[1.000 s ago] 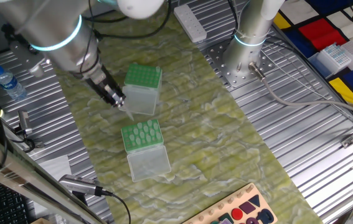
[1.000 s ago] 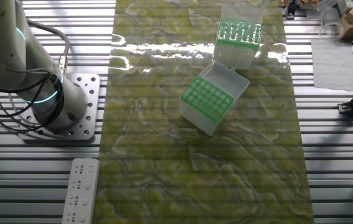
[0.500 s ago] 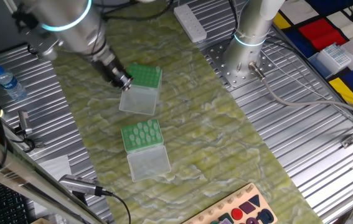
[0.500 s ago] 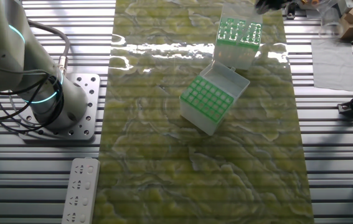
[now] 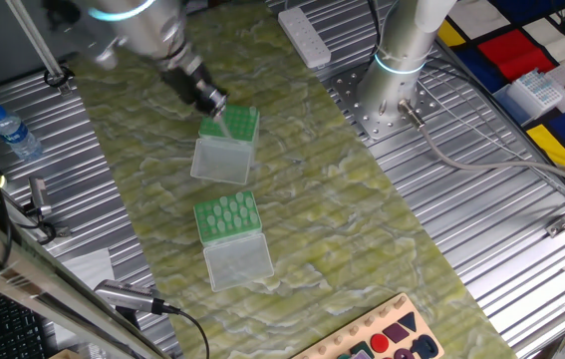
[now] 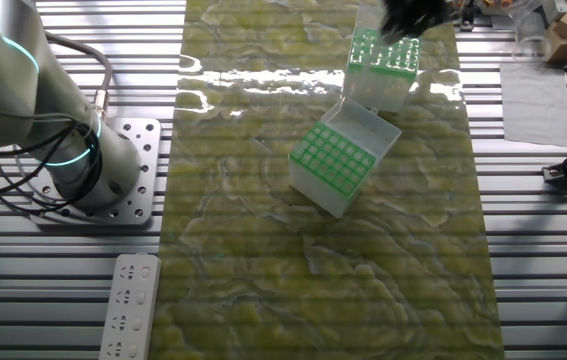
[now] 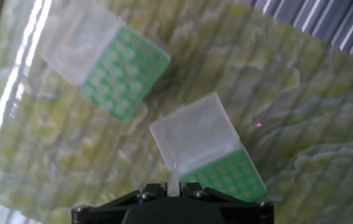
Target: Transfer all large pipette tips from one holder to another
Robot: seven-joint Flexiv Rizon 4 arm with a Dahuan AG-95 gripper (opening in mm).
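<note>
Two green-topped tip boxes point(image 5: 228, 220) sit on the mottled green mat of the table point(image 5: 352, 249), lids hinged open so their racks lie exposed. The near box holds rows of large pipette tips point(image 5: 227, 213); the far box point(image 5: 232, 124) looks mostly empty. The gripper point(image 5: 212, 101) hangs over the far box, its jaws closed on one tip point(image 7: 174, 177) pointing down, apparently ready for seating in a hole.
</note>
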